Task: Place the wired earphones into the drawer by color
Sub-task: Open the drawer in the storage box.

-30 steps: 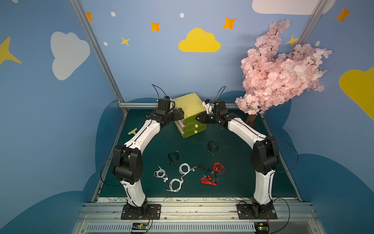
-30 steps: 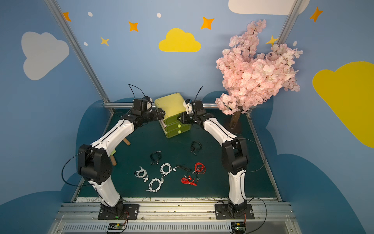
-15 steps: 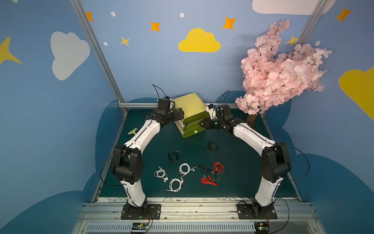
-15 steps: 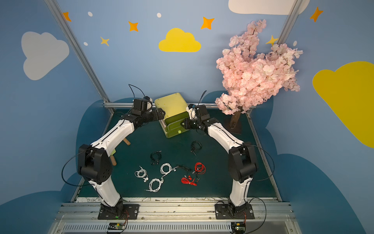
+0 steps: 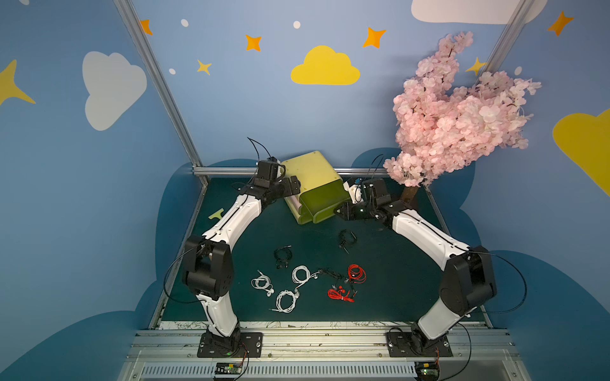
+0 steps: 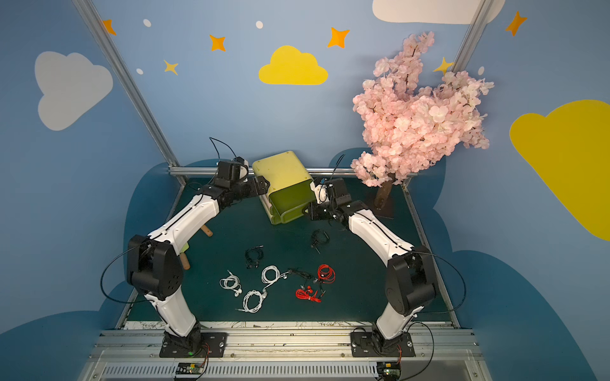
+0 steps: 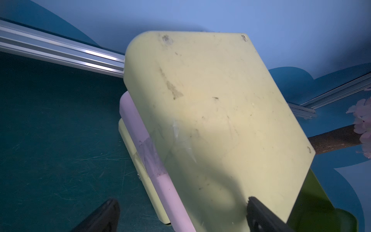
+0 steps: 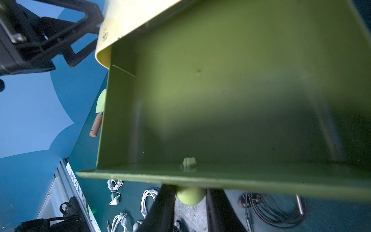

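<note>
The yellow drawer cabinet stands at the back. Its olive top drawer is pulled out, and the inside is bare. My right gripper is shut on the drawer's round knob. My left gripper is open, with its fingers astride the cabinet's top corner. The wired earphones lie on the green mat in front: black bundles, white ones, and red ones.
A pink blossom tree stands at the back right, close to my right arm. A small trowel with a wooden handle lies by the left wall. An aluminium rail runs behind the cabinet. An olive drawer sits below the top one.
My right gripper has drawn back toward the front with the knob, sliding the olive drawer out of the cabinet. The left arm and the earphones have not moved.
</note>
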